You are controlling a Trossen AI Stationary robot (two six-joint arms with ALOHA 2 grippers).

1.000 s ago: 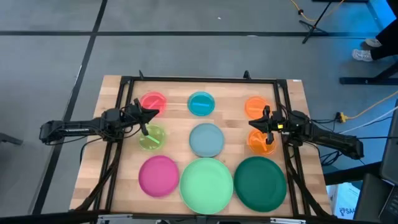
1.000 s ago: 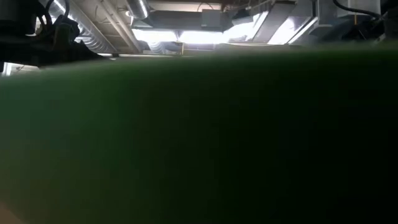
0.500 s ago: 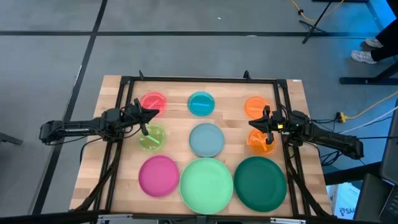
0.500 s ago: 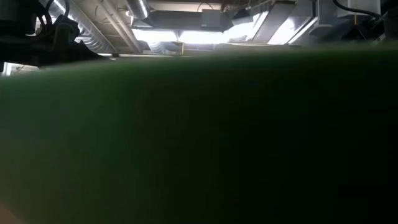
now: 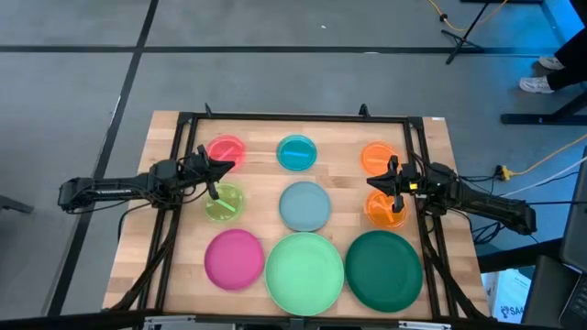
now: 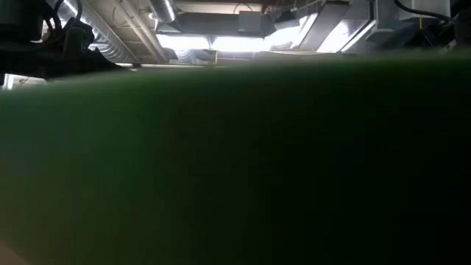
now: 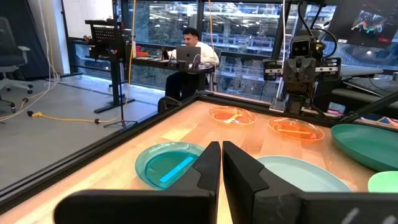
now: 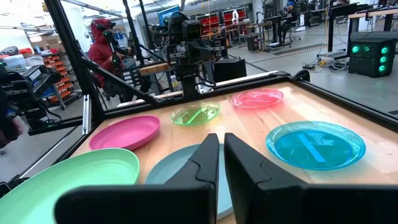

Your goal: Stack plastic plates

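In the high view nine plates lie flat on the wooden table. The far row holds the translucent pink (image 5: 226, 149), teal (image 5: 296, 153) and an orange plate (image 5: 377, 157). The middle row holds the lime (image 5: 224, 203), grey-blue (image 5: 304, 205) and second orange plate (image 5: 385, 210). The near row holds the magenta (image 5: 234, 258), mint green (image 5: 304, 271) and dark green plate (image 5: 383, 267). My left gripper (image 5: 226, 169) hovers shut between the pink and lime plates. My right gripper (image 5: 372, 181) hovers shut between the two orange plates. Each wrist view shows its shut fingers, left (image 7: 221, 163) and right (image 8: 221, 158), above the table.
A black frame (image 5: 293, 117) runs around the table's edges. A blurred green surface (image 6: 235, 162) close to the lens fills most of the low view. People sit at desks beyond the table (image 7: 193, 55), (image 8: 102, 37). Bare wood shows between the plates.
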